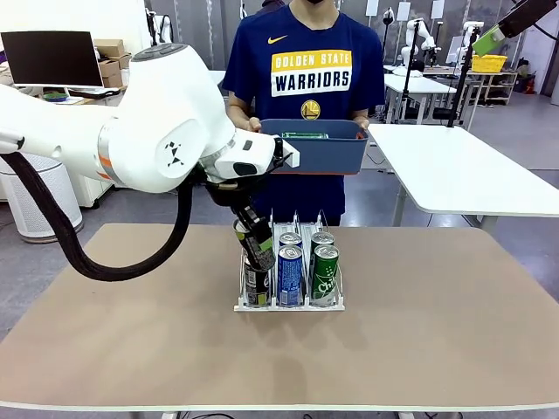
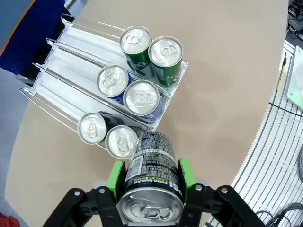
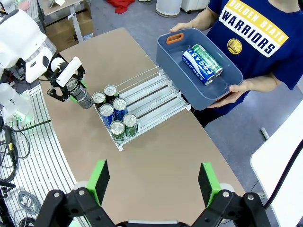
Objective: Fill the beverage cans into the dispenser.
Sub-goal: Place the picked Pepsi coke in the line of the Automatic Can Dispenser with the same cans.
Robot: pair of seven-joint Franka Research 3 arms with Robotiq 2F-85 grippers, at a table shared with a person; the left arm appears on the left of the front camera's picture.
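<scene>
Six cans (image 2: 142, 97) upright in dispenser (image 2: 61, 71); black can (image 2: 151, 165) tilted just beside

Slim black aluminium can (image 2: 150, 175), white small print, silver top. Metal-wire dispenser (image 2: 71, 54), white base: black cans (image 1: 256, 288) at 9 o'clock, blue white-lettered cans (image 1: 290, 275) centre, green white-lettered cans (image 1: 325, 272) at 3 o'clock. Blue-grey plastic bin (image 1: 319, 155). Tan table (image 1: 437, 332).

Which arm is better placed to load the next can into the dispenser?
Left. The left hand grips a black can tilted beside the dispenser, by its black-can lane; the right hand is open, empty, high above the table.
</scene>
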